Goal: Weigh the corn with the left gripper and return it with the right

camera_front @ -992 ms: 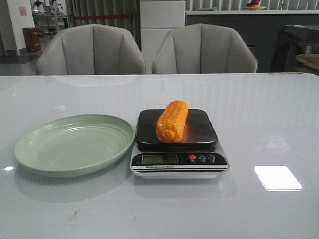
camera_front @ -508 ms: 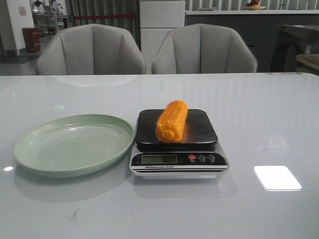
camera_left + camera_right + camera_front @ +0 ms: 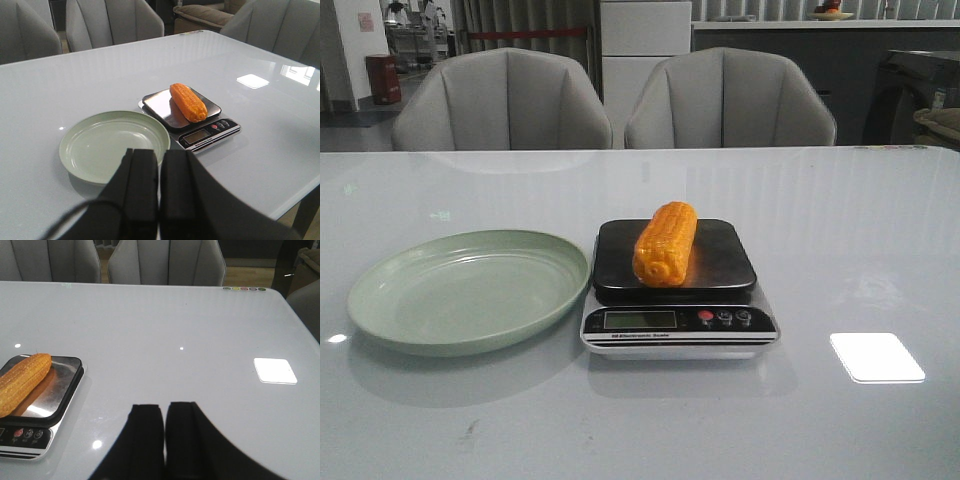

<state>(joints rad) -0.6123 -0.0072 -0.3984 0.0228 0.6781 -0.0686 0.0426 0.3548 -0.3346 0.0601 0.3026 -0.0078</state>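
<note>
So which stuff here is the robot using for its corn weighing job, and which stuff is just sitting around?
For the job:
- corn, lying on the scale
- kitchen scale
- green plate, empty beside the scale
- left gripper, shut
- right gripper, partly open

Just around:
- two grey chairs behind the table
- red bin far back

Even, fairly bright indoor light falls from overhead. The glossy desk (image 3: 840, 240) mirrors a square lamp as a white glare patch (image 3: 877, 357). Shadows are soft. The nearest wrist-view tool (image 3: 159, 185) is slightly blurred.
</note>
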